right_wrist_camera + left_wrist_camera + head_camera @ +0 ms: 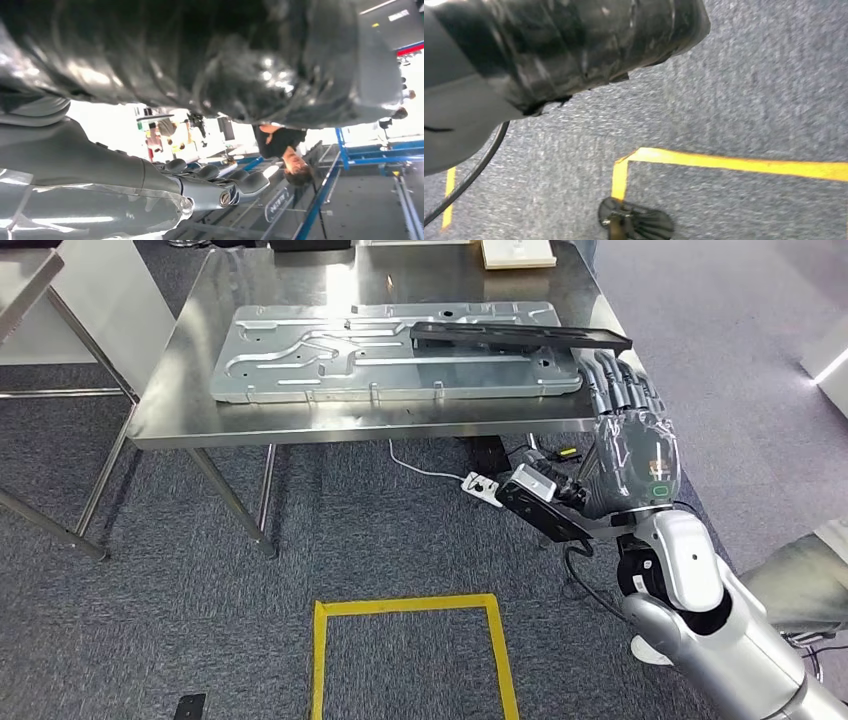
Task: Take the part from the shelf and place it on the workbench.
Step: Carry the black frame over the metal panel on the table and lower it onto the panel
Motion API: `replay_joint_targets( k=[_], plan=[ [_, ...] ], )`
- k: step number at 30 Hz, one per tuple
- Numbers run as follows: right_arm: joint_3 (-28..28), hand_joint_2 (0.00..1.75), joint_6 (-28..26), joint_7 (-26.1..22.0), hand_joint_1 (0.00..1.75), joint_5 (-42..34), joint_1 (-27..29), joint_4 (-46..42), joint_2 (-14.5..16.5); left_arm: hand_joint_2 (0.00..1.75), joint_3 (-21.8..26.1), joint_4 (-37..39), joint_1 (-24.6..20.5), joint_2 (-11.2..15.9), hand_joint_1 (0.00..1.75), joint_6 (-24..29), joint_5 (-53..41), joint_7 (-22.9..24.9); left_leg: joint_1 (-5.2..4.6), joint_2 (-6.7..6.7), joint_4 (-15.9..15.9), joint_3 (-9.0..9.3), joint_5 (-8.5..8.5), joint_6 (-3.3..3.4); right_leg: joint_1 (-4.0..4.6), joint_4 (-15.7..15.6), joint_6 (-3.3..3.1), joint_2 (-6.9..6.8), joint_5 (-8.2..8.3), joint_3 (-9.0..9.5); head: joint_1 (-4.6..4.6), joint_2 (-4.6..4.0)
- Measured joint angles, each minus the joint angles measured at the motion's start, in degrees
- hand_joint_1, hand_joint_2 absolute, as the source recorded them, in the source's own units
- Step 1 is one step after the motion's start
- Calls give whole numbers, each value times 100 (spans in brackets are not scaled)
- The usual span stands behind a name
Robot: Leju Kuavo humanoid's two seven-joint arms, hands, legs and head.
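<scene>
Head view, left to right. A stainless-steel surface stands on grey carpet; a large stamped metal panel lies flat on it. The part — a long, dark, flat bar — rests on top of the panel's right half, its right end projecting past the panel's edge. Just beside that end and slightly nearer the camera, the right robot hand is raised with fingers extended and apart, released and grasping nothing, the fingertips near the part but not touching it. On the floor lie a yellow tape square and a white power strip. The left wrist view shows the left robot hand as a blurred dark mass over carpet — whether it is released or clenched cannot be told.
</scene>
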Motion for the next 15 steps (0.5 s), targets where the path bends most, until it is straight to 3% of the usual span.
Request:
replay_joint_targets(
  k=[2, 3, 5, 6, 8, 10, 11, 12, 13, 15],
  plan=[
    [-25, 0, -1, -4, 0, 1, 0, -7, -7, 0, 1, 0, 3, 1, 0, 11, -1, 2, -9, -7, 70, -110, 89, -57, 19, -714, -26, 12, -107, 485, -6, 0],
    [-36, 0, -1, -8, 0, -1, -4, -10, -10, 0, 1, 0, 4, 1, 0, 19, -1, 2, -14, -10, 81, -134, 136, -89, 37, -890, -48, 18, -174, 584, -1, 1],
    [-43, 0, -2, -24, 0, -11, -7, -10, -13, 0, 4, 0, 12, 0, 0, 34, -2, 2, -8, -19, 76, -161, 205, -158, 45, -930, -124, 10, -111, 519, 18, 1],
    [-43, 0, -2, -39, 0, -17, -13, -8, -14, 0, 5, 0, 15, -3, 0, 38, -4, 2, 1, -23, 124, -211, 130, -193, 41, -929, -174, 1, -52, 464, 26, 1],
    [-43, 0, -3, -83, 0, -24, -24, -6, -13, 0, 7, 0, 16, -9, 0, 42, -11, 2, 25, -28, 495, -369, -342, -253, 28, -941, -264, -18, 90, 316, 20, 0],
    [-41, 0, -2, -137, 0, -44, -35, -6, -13, 0, 7, 0, 15, -10, 0, 43, -13, 2, 33, -27, 1189, -522, -900, -292, 39, -937, -302, -20, 237, 137, 15, 0],
    [-39, 0, -3, -166, 0, -69, -35, -6, -12, 0, 7, 0, 15, -8, 0, 43, -9, 2, 33, -27, 1507, -544, -999, -302, 45, -932, -303, -19, 315, 37, 14, 0],
    [-38, 0, -5, -188, 0, -95, -35, -6, -12, 0, 7, 0, 15, -7, 0, 42, -6, 2, 33, -28, 1705, -509, -953, -303, 50, -925, -300, -19, 391, -67, 14, 0],
    [-37, 0, -10, -207, 0, -119, -35, -6, -11, 0, 8, 0, 14, -7, 0, 40, -3, 2, 33, -28, 1729, -397, -801, -295, 55, -917, -292, -18, 462, -170, 13, 0],
    [-36, 0, -18, -229, 0, -133, -36, -7, -11, 0, 9, 0, 11, -7, 0, 38, -2, 2, 33, -30, 1402, -36, -486, -265, 62, -900, -274, -18, 574, -335, 14, 0]
  ],
)
